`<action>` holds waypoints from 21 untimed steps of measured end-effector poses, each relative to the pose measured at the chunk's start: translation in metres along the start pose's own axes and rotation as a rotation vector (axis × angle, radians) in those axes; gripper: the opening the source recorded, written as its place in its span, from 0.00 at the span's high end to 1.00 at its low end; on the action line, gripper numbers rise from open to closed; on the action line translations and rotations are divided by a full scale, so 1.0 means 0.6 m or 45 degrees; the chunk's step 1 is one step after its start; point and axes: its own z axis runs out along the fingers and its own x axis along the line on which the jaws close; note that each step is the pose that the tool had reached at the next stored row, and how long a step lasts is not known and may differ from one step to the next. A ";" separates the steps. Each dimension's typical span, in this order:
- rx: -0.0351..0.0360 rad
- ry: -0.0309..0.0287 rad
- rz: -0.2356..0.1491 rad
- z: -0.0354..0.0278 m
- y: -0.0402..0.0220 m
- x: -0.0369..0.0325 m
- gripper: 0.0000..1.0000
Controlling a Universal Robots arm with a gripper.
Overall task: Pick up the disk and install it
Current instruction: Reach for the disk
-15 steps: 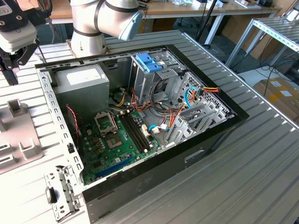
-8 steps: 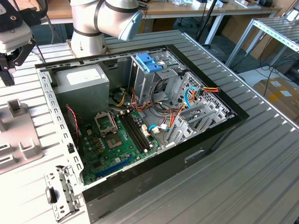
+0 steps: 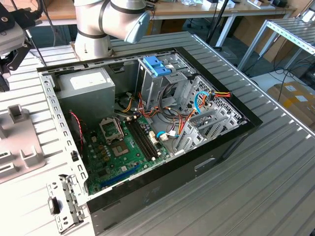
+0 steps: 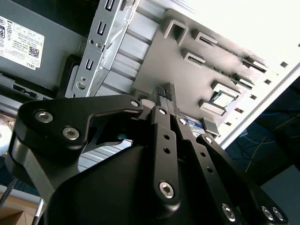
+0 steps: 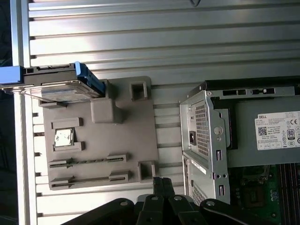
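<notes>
Disk (image 5: pixel 58 85) lies, in the first wrist view, on one corner of the grey fixture plate (image 5: pixel 117 140). Its blue rails frame it and its blue tab end juts past the plate's edge. We see the gripper (image 5: pixel 162 182) over the opposite edge of that plate, well apart from the disk. Its fingers are pressed together with nothing between them. Beside the plate stands the power supply box (image 5: pixel 253 157) of the open computer case (image 5: pixel 197 96).

In the second wrist view the gripper (image 4: pixel 166 91) hangs above the fixture plate (image 4: pixel 154 61), its two fingers likewise narrow and empty.

In the exterior view the arm (image 3: pixel 123 19) reaches toward the exterior view's left, where the fixture plate (image 3: pixel 19 150) lies on the table (image 3: pixel 275 187) next to the computer case (image 3: pixel 172 189). Inside the case we see the drive cage (image 3: pixel 150 88) with a pale blue latch (image 3: pixel 156 65) on top, and no blue-railed drive seated in it.

We judge that nothing of the task is done: the disk is neither picked up nor installed.
</notes>
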 end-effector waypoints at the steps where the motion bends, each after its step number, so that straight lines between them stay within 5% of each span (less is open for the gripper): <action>1: 0.0000 0.0000 0.000 0.000 0.000 0.002 0.89; 21: 0.0000 0.0000 0.000 -0.001 -0.002 0.030 0.89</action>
